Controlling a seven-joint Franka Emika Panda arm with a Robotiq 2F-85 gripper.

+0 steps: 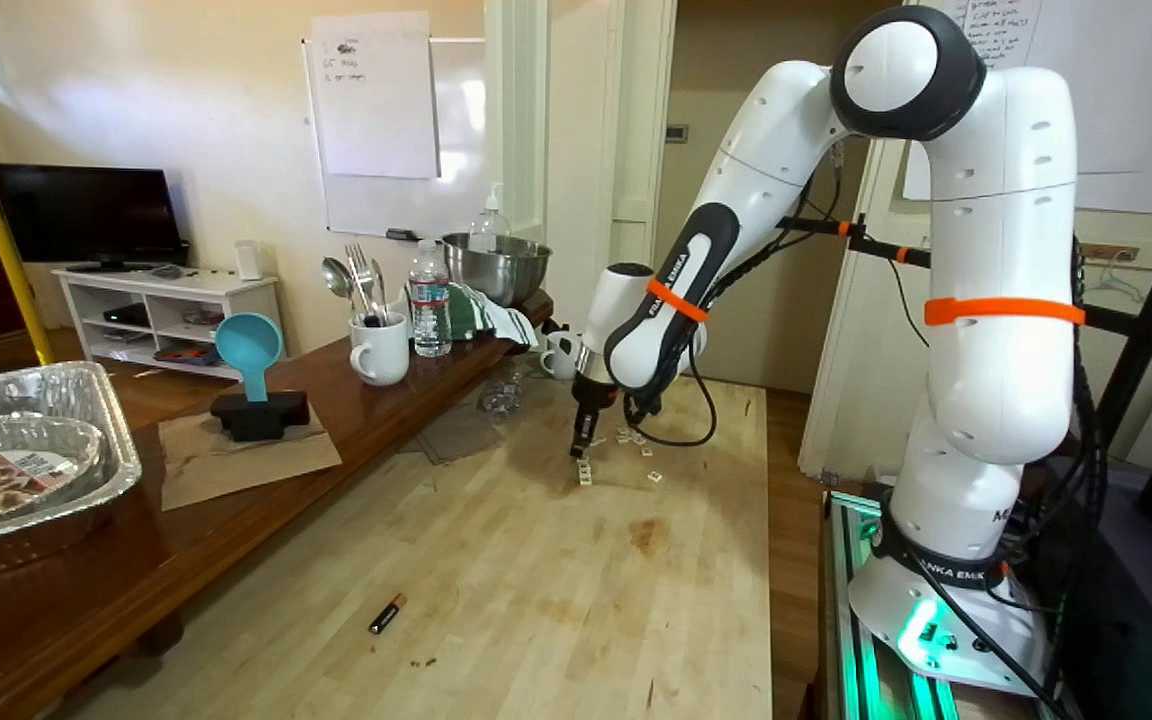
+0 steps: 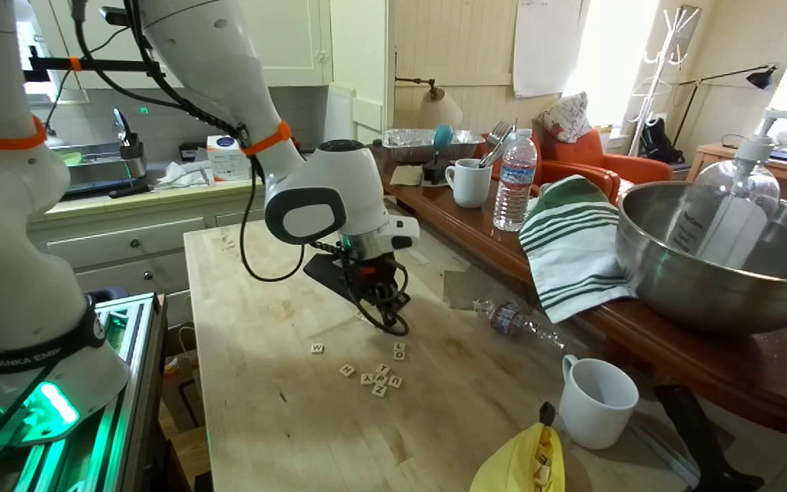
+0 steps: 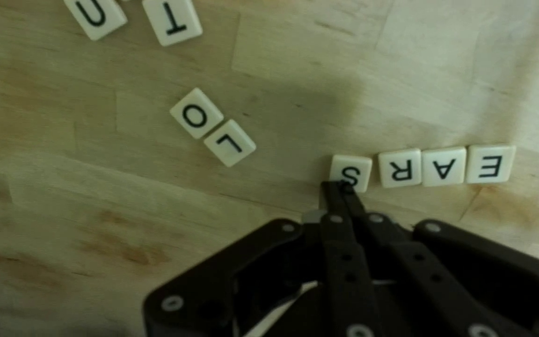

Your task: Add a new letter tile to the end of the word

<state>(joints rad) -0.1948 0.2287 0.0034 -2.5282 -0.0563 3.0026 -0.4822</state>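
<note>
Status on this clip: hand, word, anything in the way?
Hand shut at S tile, contact unclear. S past the end of the word EAR, visible gap between. L tile and O tile on S's other side, outside that gap.

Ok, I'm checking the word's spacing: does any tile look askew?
Yes: in the wrist view, the S tile sits turned slightly, with a gap to the R tile, whereas the R tile, A tile and E tile sit close together.

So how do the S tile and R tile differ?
In the wrist view, the tool partly covers the S tile; the R tile is unobstructed. The S tile stands apart; the R tile sits close beside the A tile. Both are cream squares, letter up.
</note>
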